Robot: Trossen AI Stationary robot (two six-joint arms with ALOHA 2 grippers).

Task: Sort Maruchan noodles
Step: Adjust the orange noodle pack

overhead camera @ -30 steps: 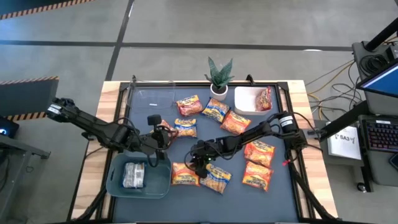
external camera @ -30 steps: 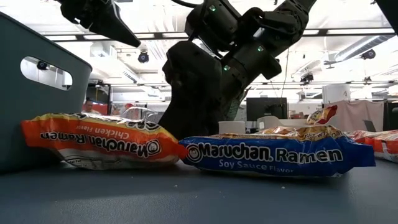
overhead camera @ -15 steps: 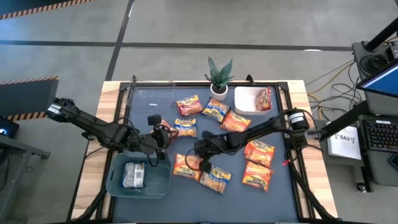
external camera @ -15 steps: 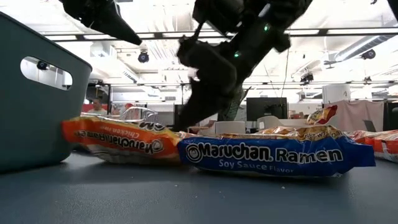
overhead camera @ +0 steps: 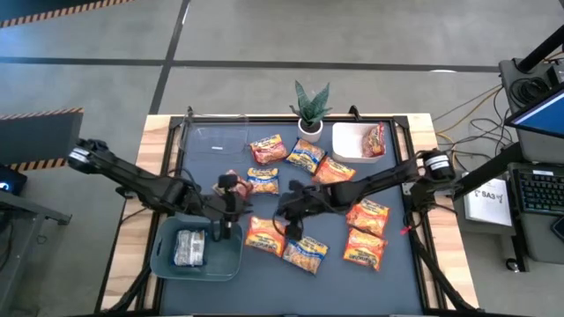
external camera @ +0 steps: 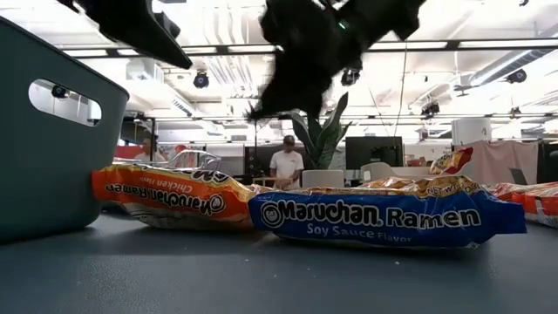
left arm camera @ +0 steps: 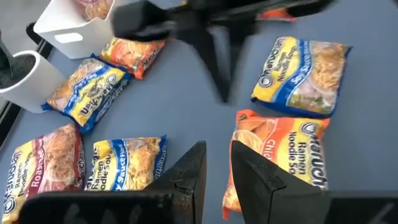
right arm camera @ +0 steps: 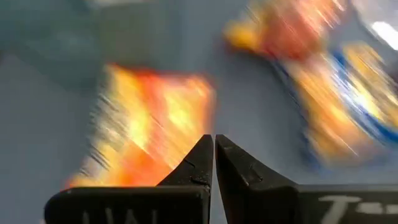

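Observation:
Several Maruchan packets lie flat on the dark mat. An orange chicken packet point(overhead camera: 263, 236) point(external camera: 166, 197) lies next to a blue-and-yellow soy sauce packet point(overhead camera: 304, 254) point(external camera: 384, 218). My right gripper point(overhead camera: 285, 222) point(right arm camera: 214, 140) hangs shut and empty above the orange packet, clear of it. My left gripper point(overhead camera: 229, 211) point(left arm camera: 217, 146) hovers by the far rim of the teal bin point(overhead camera: 231, 255), its fingers a narrow gap apart and holding nothing. A silvery packet point(overhead camera: 188, 248) lies in that bin. A red packet point(overhead camera: 375, 139) leans inside the white bin point(overhead camera: 345, 151).
A potted green plant point(overhead camera: 310, 110) stands at the far edge beside the white bin. A clear container point(overhead camera: 216, 139) sits at the far left. More packets lie toward the far side point(overhead camera: 304, 156) and the right point(overhead camera: 366, 231). Bare mat shows along the near edge. People stand in the room beyond.
My right gripper was low on the orange packet, then rose and drew toward the far edge, and is blurred now. The orange packet slid away from the teal bin's wall, toward the right and far side, and lies flat again. My left gripper shifted slightly toward the near edge.

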